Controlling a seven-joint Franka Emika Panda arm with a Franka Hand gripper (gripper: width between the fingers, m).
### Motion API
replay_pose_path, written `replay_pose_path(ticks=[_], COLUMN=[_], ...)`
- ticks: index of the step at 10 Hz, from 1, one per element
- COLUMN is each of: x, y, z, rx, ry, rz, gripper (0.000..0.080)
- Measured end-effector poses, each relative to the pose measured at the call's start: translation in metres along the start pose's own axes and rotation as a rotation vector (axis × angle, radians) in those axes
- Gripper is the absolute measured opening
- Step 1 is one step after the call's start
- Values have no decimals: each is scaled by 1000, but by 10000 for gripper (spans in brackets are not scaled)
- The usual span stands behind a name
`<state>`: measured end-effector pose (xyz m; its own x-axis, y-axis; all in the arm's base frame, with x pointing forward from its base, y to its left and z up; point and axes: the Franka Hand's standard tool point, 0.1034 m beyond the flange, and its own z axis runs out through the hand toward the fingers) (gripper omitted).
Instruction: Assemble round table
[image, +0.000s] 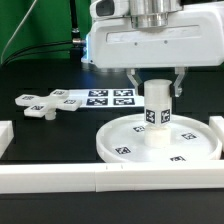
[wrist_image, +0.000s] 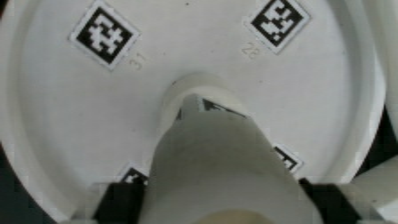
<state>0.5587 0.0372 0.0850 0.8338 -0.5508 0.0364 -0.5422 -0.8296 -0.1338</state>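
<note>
The large round disc lies flat on the black table at the exterior view's right. The thick cylindrical leg stands upright on the hub at its centre. My gripper comes straight down over the leg, one finger on each side of its top, and is shut on it. In the wrist view the leg runs down to the disc, and the black pads press against its sides. The cross-shaped four-arm piece lies loose on the table at the exterior view's left, apart from the disc.
The marker board lies flat behind the disc, between it and the cross piece. A long white border bar runs along the front edge, and another bar end stands at the exterior view's left.
</note>
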Motion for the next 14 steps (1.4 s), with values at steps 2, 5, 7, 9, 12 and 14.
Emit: replay_pose_path(ticks=[2, 5, 7, 9, 12, 14], x=[0, 1, 0, 0, 0, 0], y=[0, 3, 3, 3, 1, 1], z=[0, 0, 1, 1, 1, 1], rx=[6, 50, 67, 90, 98, 99], ry=[-4, -29, -48, -74, -99, -98], rz=[95, 397, 597, 779, 948, 917], gripper=[409, 409, 409, 409, 409, 613])
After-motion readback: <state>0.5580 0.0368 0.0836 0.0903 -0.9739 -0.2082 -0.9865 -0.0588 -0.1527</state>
